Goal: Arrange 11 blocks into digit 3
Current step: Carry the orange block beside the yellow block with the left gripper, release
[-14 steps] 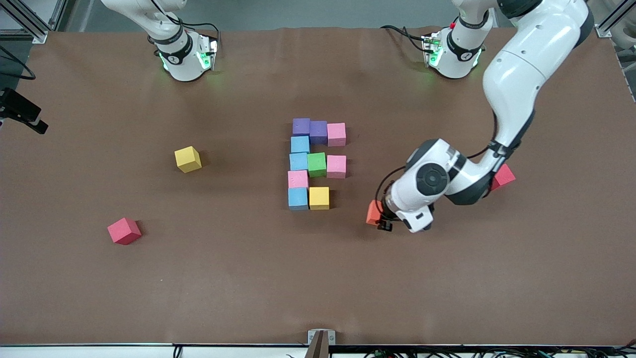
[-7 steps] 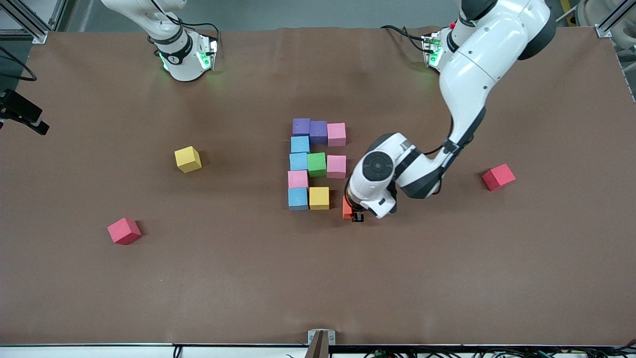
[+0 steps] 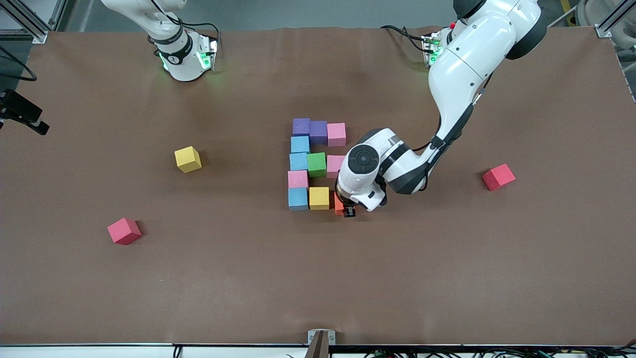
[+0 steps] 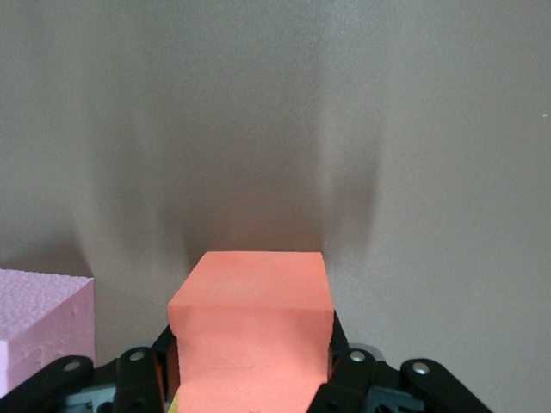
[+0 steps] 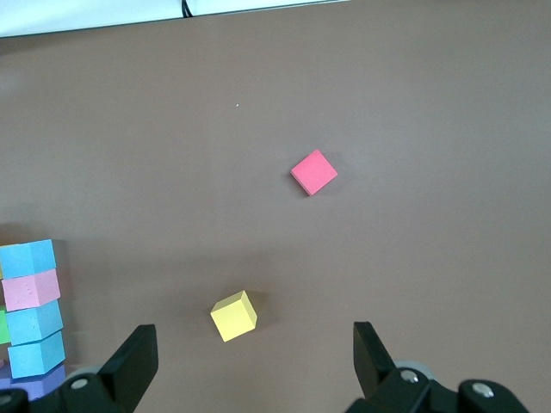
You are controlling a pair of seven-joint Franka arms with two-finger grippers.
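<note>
Ten placed: ten matte foam cubes (image 3: 317, 164) form the unfinished digit 3 at frame centre on the brown desk (image 3: 248, 278).
Left pincer (image 3: 343, 208): pinching the orange foam cube (image 3: 339, 205), moved from centre-right to just beside the figure's yellow cube (image 3: 319, 198).
Meaning: likely the last piece, not yet released.
Right pincer (image 5: 258, 361): spread, waiting.

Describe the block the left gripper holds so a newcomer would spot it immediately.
Find the multicoloured cluster of cubes mid-table. At its row nearest the front camera, beside the yellow cube, the left gripper is shut on the orange block. It is the only orange cube.
</note>
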